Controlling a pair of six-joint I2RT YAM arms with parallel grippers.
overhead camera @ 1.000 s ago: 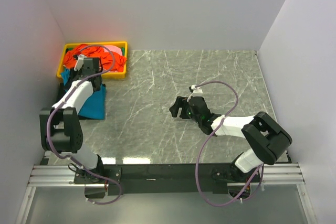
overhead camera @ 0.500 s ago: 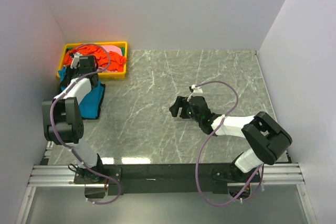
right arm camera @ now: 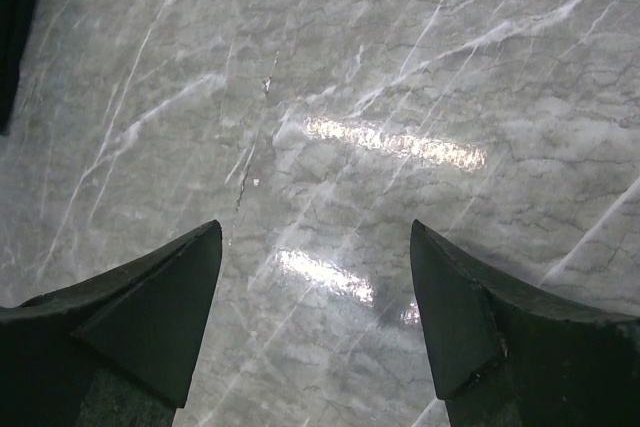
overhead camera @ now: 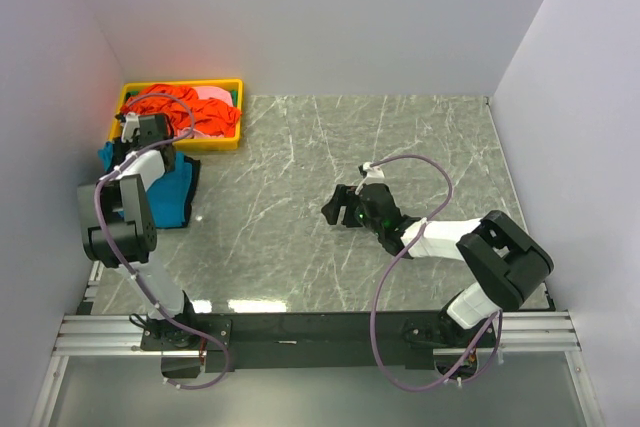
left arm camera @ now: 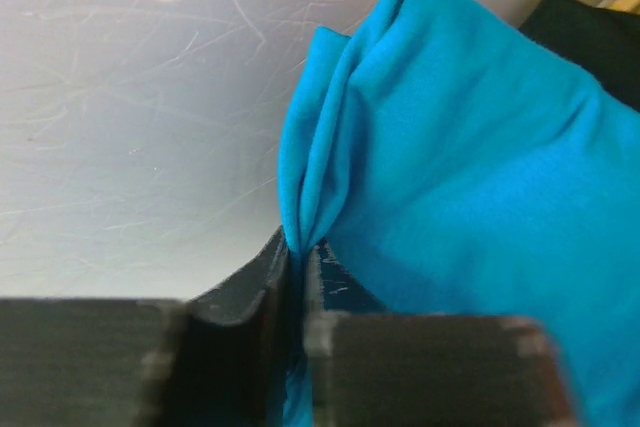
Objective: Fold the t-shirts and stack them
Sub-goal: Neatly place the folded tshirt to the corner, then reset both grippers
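Left wrist view: my left gripper (left arm camera: 297, 252) clamps a fold of the large teal-blue cloth t-shirt (left arm camera: 450, 147), lying beside the yellow plastic tray (overhead camera: 228, 143). My right gripper (right arm camera: 315, 277) hangs spread apart over the grey marble table (right arm camera: 400, 47).

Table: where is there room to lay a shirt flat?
The widest bare patch of table lies between the yellow tray and the right wall, beyond the open right gripper. More lies between that gripper and the blue shirt. The far left corner is crowded: tray heaped with shirts, blue shirt, left gripper pinching it.
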